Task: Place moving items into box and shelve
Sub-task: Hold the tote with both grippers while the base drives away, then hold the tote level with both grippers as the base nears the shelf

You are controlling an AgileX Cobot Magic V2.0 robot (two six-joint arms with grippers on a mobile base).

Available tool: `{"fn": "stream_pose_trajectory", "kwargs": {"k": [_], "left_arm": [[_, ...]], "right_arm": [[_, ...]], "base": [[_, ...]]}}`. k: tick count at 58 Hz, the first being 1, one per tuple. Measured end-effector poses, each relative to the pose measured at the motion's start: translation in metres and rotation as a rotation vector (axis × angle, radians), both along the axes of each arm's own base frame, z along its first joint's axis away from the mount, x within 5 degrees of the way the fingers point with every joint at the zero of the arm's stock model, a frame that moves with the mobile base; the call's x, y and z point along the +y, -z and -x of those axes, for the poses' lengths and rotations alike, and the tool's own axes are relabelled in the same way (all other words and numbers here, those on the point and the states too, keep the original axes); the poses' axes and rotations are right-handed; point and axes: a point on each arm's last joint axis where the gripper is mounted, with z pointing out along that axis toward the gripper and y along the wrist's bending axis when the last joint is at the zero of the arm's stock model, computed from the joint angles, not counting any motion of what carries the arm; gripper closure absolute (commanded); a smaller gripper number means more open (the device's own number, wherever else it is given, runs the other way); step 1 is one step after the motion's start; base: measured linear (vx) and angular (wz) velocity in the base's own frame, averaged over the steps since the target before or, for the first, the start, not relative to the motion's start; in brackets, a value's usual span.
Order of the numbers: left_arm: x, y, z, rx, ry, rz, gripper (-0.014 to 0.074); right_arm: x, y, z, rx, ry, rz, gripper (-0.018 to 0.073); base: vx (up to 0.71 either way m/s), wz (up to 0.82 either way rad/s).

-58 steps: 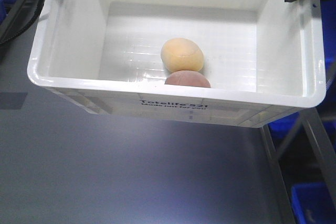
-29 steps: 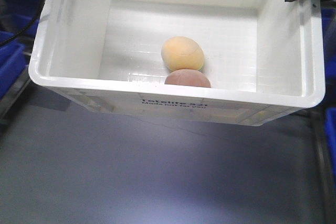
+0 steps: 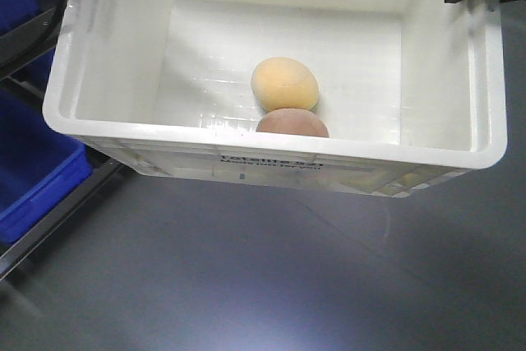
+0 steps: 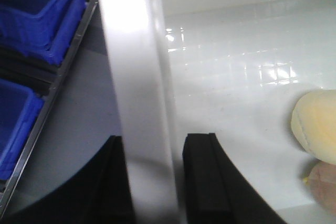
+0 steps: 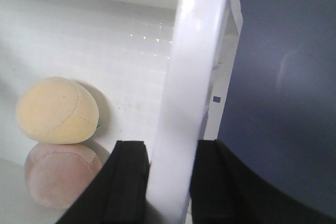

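Note:
A white plastic box [image 3: 271,158] hangs in the air, held by both grippers. Inside lie a yellow soft ball [image 3: 284,84] and a pinkish-brown soft ball [image 3: 292,123], touching, near the front wall. My left gripper [image 4: 155,182] is shut on the box's left rim [image 4: 136,77], one jaw outside, one inside. My right gripper [image 5: 168,182] is shut on the right rim [image 5: 194,66]. The yellow ball [image 5: 56,110] rests on the pinkish ball [image 5: 60,174] in the right wrist view. Both balls also show in the left wrist view: the yellow ball [image 4: 317,124] and the pinkish ball [image 4: 323,182].
Blue bins on a metal shelf rack [image 3: 33,178] stand at the left, and more blue bins [image 4: 31,19] show in the left wrist view. Dark grey floor [image 3: 271,277] lies below the box.
The box stays fixed in my grippers while the background slides: the shelf with blue bins that was at the right has gone and a rack with blue bins now shows at the left.

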Motion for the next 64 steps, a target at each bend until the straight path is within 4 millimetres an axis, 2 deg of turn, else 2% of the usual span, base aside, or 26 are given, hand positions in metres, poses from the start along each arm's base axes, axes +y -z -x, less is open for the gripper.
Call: {"fn": "stream_pose_trajectory", "kwargs": {"k": [64], "left_arm": [[0.0001,0.0001,0.0001,0.001,0.0,-0.001,0.0594]], "right_arm": [[0.0001,0.0,0.0,0.0,0.0,-0.001,0.0564]], "base": [[0.14,0.7]]}}
